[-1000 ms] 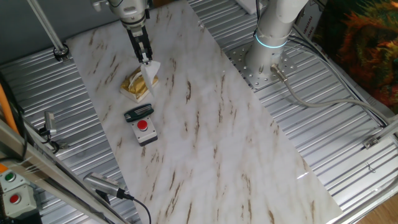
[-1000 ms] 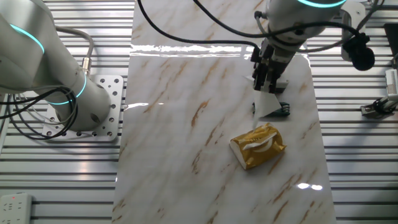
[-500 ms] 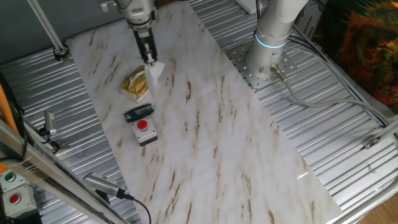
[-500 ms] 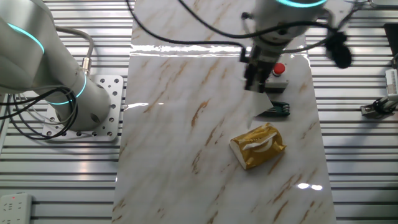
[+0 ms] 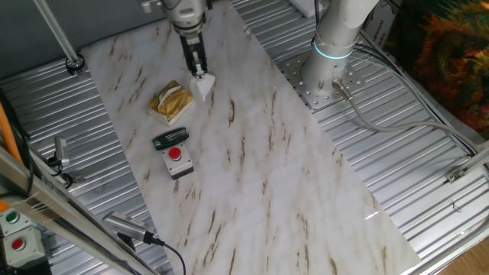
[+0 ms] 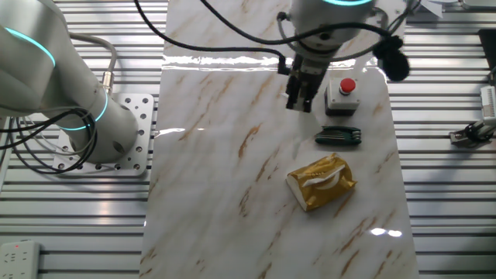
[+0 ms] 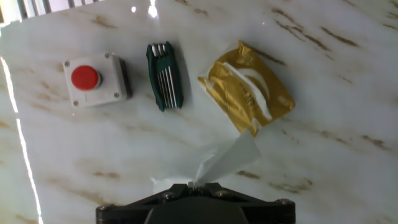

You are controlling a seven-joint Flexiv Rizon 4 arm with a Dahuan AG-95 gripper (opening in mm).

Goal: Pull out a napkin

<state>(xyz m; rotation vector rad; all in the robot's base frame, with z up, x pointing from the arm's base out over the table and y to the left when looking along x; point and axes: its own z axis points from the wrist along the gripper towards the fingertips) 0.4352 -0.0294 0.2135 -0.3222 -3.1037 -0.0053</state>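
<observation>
The creased white tissue napkin (image 5: pixel 203 85) hangs pinched in the two-finger gripper (image 5: pixel 199 72), clear of the shiny golden-yellow packet (image 5: pixel 170 102).

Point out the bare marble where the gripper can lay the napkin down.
The widest bare stretch of white marble tabletop runs from the shiny golden tissue packet toward the arm's silver base. It is crowded beside the packet: dark green hex-key set, grey box with red button. The gripper holds the thin white napkin.

White arm (image 5: pixel 341 23), glowing cyan ring joints, black cables, black gripper (image 6: pixel 301 93)
</observation>
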